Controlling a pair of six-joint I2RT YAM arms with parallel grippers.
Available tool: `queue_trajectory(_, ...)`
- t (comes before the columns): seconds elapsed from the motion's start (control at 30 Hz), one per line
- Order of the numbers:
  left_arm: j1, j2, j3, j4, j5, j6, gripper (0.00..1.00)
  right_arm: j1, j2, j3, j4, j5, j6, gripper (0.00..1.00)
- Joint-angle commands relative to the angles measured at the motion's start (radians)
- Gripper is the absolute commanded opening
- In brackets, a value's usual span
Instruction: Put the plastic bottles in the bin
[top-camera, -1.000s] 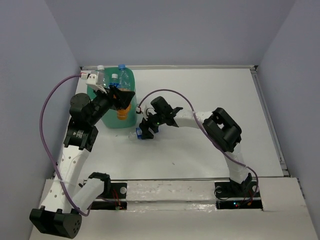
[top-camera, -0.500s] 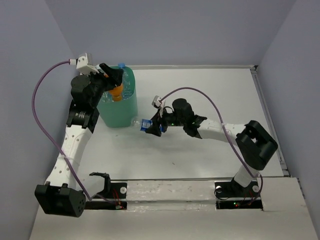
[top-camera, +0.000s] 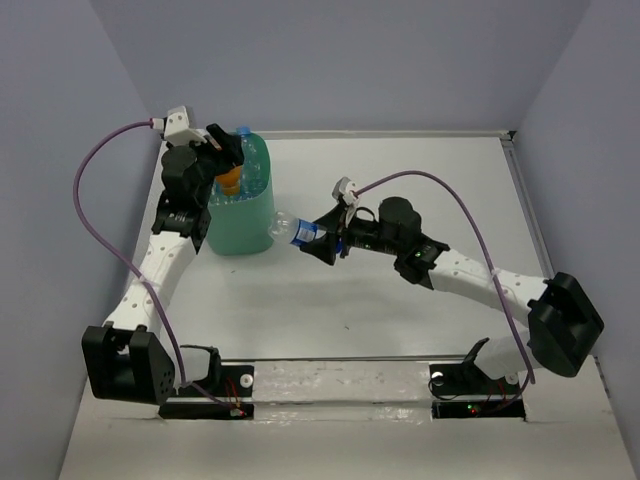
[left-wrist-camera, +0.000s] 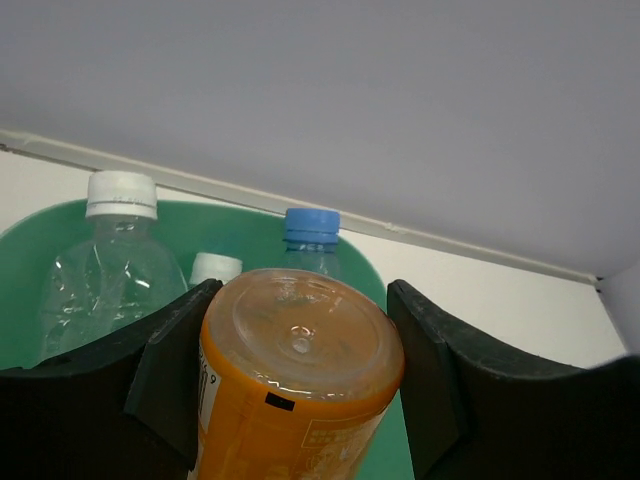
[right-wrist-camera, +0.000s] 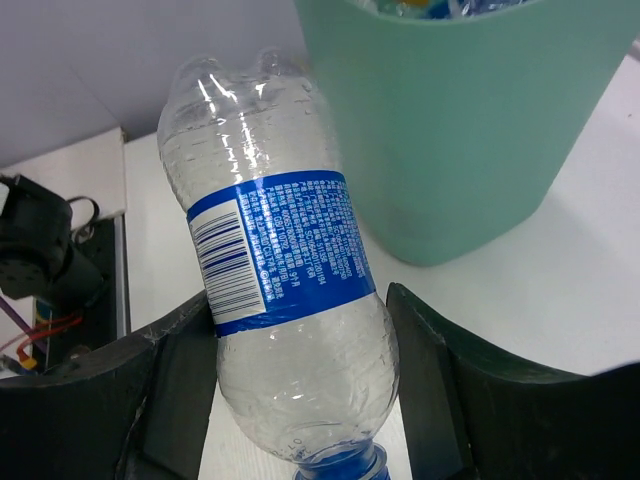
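Right hand (top-camera: 320, 241), clasping clear bottle (top-camera: 285, 226), now higher above white table (top-camera: 420, 180); left hand (top-camera: 228, 160) clasping orange bottle (top-camera: 230, 181); grey walls (top-camera: 350, 60).

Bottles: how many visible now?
5. Orange one in left gripper over the bin; three inside it; clear one in right gripper beside it. Others may be hidden.

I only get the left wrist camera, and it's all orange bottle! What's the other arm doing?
Observer: The right hand holds a clear bottle with a blue label just outside the bin, beside the wall facing the right arm.
Operator: Is my orange bottle over the bin?
Observer: Yes. The top camera shows the left hand holding the orange bottle above the bin's opening, toward its left side.
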Motion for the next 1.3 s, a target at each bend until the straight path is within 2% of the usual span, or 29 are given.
queue_trajectory(0.0,-0.017,-0.032,-0.026,0.095,-0.068,0.065,0.79,0.001,-0.055,0.068,0.066,0.088,0.049,0.4)
queue_trajectory(0.03,-0.025,-0.038,-0.032,0.087,-0.071,0.074,0.94,0.001,-0.053,0.108,0.066,0.103,0.07,0.4)
queue_trajectory(0.07,-0.027,-0.059,-0.034,0.081,-0.075,0.074,0.99,0.001,-0.043,0.127,0.066,0.129,0.079,0.4)
queue_trajectory(0.43,-0.027,-0.274,0.021,-0.099,-0.04,0.027,0.99,0.001,0.126,0.41,0.132,0.235,0.222,0.4)
queue_trajectory(0.7,-0.027,-0.484,-0.048,-0.234,-0.075,0.076,0.99,0.001,0.39,0.695,0.234,0.24,0.316,0.4)
queue_trajectory(0.87,-0.027,-0.568,-0.124,-0.206,-0.095,0.086,0.99,0.001,0.589,0.884,0.245,0.221,0.348,0.41)
queue_trajectory(1.03,-0.027,-0.57,-0.137,-0.197,-0.048,0.071,0.99,0.01,0.723,1.018,0.227,0.229,0.366,0.43)
queue_trajectory(1.1,-0.027,-0.572,-0.137,-0.197,-0.028,0.068,0.99,0.01,0.755,1.059,0.219,0.229,0.382,0.46)
queue_trajectory(1.17,-0.027,-0.579,-0.138,-0.197,-0.031,0.065,0.99,0.01,0.775,1.064,0.225,0.233,0.388,0.57)
queue_trajectory(1.2,-0.027,-0.593,-0.14,-0.195,-0.042,0.065,0.99,0.019,0.775,1.063,0.221,0.241,0.383,0.7)
queue_trajectory(1.27,-0.027,-0.617,-0.148,-0.192,-0.063,0.065,0.99,0.019,0.761,1.057,0.208,0.252,0.357,0.79)
